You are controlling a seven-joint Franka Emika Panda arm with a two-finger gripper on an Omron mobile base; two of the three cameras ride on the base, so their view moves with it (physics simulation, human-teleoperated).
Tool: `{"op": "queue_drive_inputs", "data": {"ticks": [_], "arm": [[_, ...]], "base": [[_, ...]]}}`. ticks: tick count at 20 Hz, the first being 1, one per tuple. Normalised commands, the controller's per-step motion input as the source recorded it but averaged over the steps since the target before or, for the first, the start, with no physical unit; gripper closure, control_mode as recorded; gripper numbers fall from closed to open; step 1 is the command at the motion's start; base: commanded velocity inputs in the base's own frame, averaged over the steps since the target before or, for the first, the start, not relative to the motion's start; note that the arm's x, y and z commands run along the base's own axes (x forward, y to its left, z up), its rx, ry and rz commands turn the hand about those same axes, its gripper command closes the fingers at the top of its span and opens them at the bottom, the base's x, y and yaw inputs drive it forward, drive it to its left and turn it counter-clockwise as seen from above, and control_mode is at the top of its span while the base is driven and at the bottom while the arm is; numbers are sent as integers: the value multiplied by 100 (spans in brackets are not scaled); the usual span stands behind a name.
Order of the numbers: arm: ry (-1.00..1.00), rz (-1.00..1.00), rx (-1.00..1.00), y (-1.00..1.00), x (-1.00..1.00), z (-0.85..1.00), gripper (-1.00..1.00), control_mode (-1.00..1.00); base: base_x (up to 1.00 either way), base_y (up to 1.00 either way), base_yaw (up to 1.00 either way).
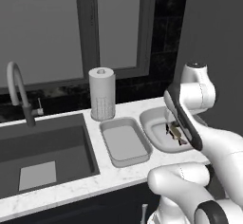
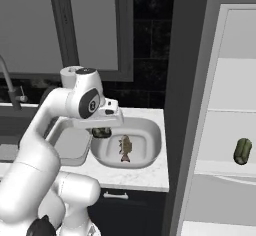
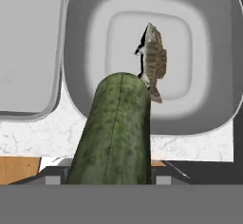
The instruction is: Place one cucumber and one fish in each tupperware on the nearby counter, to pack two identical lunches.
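So the gripper (image 2: 101, 131) is clamped on a cucumber (image 3: 114, 133), hanging right over the near-left part of the round dish (image 2: 150, 130), which already has a fish (image 2: 125, 149) lying in its middle. From the hand camera the cucumber's long axis points out toward the dish's centre, roughly in line with the fish, so I'd guess it just needs to go down and let go beside the fish. The narrow tray (image 1: 124, 141) sits just beside the dish on the counter (image 1: 85, 185), on the sink (image 1: 42, 147) side, with nothing in it, and another cucumber (image 2: 242, 151) is lying on a fridge shelf (image 2: 225, 167) off to the right.
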Motion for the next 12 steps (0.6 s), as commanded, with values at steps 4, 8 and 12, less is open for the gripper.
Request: {"op": "queue_drive_inputs", "data": {"ticks": [4, 8, 12], "arm": [[11, 11, 0, -3, 67, -53, 100, -100], [6, 10, 0, -3, 65, -47, 100, -100], [-6, 7, 1, -5, 39, -45, 100, -100]], "base": [[0, 0, 0], [0, 0, 0], [0, 0, 0]]}}
